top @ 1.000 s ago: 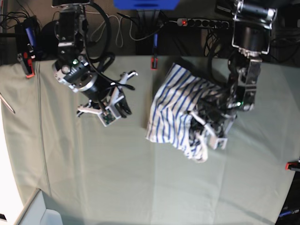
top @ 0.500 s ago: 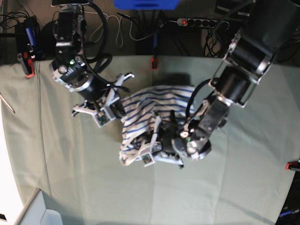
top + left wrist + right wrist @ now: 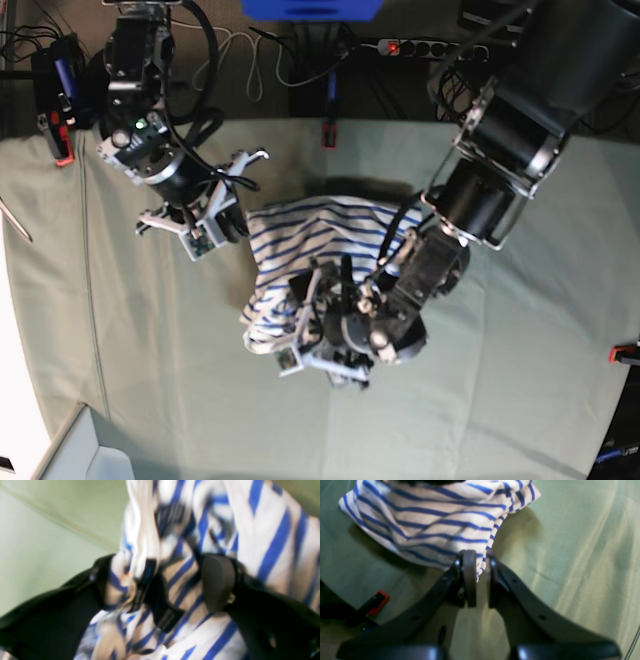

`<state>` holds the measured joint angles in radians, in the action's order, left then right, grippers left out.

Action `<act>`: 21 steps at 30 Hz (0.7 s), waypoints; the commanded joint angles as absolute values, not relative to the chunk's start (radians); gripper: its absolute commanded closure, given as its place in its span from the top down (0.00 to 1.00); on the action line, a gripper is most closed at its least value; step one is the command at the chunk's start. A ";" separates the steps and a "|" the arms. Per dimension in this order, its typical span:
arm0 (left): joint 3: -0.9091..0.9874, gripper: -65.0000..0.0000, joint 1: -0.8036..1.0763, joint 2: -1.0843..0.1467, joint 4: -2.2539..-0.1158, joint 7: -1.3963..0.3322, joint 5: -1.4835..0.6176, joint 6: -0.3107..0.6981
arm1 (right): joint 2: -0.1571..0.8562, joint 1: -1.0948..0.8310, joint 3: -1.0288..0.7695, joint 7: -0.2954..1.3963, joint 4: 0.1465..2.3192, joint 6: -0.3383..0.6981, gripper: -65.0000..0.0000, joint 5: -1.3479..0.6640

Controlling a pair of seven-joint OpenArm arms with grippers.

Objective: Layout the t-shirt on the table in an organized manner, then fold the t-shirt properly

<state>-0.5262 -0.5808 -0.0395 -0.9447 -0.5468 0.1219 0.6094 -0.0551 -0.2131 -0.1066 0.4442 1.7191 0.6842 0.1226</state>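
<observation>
Two grippers near the t-shirt point(image 3: 300, 240): right gripper point(image 3: 478, 567) hangs shut and empty beside its striped edge; left gripper point(image 3: 175, 585) gapes, cloth between its jaws. No legible writing.

From my station I count: one t-shirt point(image 3: 300, 235), striped blue on white; one desk point(image 3: 150, 370) under pale green cloth; two arms, each with one pincer, left pincer point(image 3: 318, 335) and right pincer point(image 3: 222, 212); three red-and-black clamps at the desk edges point(image 3: 58, 135) point(image 3: 327, 133) point(image 3: 625, 352); one power strip point(image 3: 420, 47) behind the desk
</observation>
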 commanded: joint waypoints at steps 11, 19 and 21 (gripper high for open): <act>-0.252 0.78 -0.535 -0.082 -1.291 -0.533 0.117 0.605 | -0.061 -0.219 -0.242 0.415 1.819 0.698 0.09 0.101; 0.243 0.77 -0.140 -0.163 -1.595 -0.535 0.108 0.605 | -0.064 -0.294 -0.493 0.415 1.813 0.698 0.09 0.099; 0.366 0.77 -0.033 -0.162 -1.635 -0.535 0.108 0.605 | -0.065 -0.323 -0.509 0.415 1.813 0.698 0.08 0.099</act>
<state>0.3687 -0.0116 -0.1528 -1.6184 -0.5476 0.1181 0.6060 -0.0727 -0.3252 -0.5045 0.4370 1.7969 0.6846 0.1104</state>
